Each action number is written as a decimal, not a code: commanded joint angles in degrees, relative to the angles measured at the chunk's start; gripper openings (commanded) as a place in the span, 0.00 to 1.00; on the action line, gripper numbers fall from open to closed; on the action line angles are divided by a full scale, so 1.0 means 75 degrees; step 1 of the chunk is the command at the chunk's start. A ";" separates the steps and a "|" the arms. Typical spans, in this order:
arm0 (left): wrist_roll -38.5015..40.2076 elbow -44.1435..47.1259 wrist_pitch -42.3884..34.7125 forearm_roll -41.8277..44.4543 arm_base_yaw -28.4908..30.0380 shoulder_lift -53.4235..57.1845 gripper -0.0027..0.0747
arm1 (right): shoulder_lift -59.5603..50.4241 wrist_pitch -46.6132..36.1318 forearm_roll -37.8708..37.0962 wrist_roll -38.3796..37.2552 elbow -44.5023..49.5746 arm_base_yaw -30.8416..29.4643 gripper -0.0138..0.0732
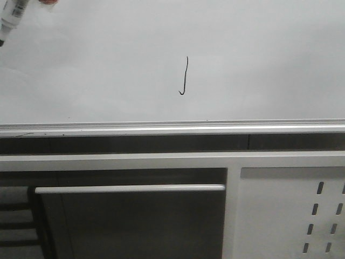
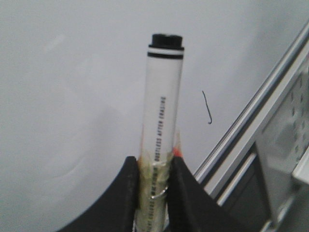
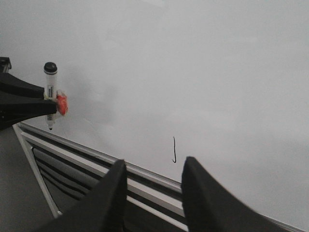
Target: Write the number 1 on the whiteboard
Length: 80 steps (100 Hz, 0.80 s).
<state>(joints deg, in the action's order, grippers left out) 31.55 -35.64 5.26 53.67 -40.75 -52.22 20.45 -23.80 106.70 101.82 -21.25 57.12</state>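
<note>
On whiteboard (image 1: 108, 65): number 1 (image 1: 184, 76) drawn. Left pincer (image 2: 152, 186) pinching marker (image 2: 161, 111); right pincer (image 3: 153, 193) spread, holding nothing.

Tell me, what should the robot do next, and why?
Probably just move the left gripper a bit farther off and stop. The number 1 is already drawn on the whiteboard, a thin stroke with a small hook at the bottom. The marker it holds is off to the side of the stroke. The right gripper is open and holds nothing.
</note>
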 commanded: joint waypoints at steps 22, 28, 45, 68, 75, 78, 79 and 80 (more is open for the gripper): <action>0.3332 -0.0279 -0.0761 0.0794 0.0664 0.0025 0.01 | 0.0027 0.0197 -0.0181 0.0026 -0.0202 -0.0019 0.43; 0.3472 -0.0279 -0.0876 0.0794 0.1036 0.0025 0.01 | 0.0027 0.0197 -0.0181 0.0026 -0.0202 -0.0019 0.43; 0.3663 -0.0253 -0.1446 0.0842 0.1752 0.0025 0.01 | 0.0027 0.0197 -0.0181 0.0026 -0.0202 -0.0019 0.43; 0.3647 -0.0253 -0.1890 0.0969 0.1794 -0.0009 0.01 | 0.0027 0.0197 -0.0181 0.0026 -0.0202 -0.0019 0.43; 0.3647 -0.0253 -0.2049 0.1022 0.1794 -0.0046 0.01 | 0.0027 0.0197 -0.0181 0.0026 -0.0202 -0.0019 0.43; 0.3730 -0.0253 -0.2107 0.1174 0.1794 -0.0061 0.01 | 0.0027 0.0197 -0.0181 0.0026 -0.0202 -0.0019 0.43; 0.3765 -0.0253 -0.2127 0.1215 0.1794 -0.0076 0.01 | 0.0027 0.0197 -0.0181 0.0026 -0.0202 -0.0019 0.43; 0.3804 -0.0253 -0.2147 0.1256 0.1794 -0.0076 0.01 | 0.0027 0.0197 -0.0181 0.0026 -0.0202 -0.0019 0.43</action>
<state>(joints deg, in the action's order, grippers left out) 58.47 -35.64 -6.49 61.70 -27.46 -52.81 20.45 -23.80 106.70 101.82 -21.25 57.12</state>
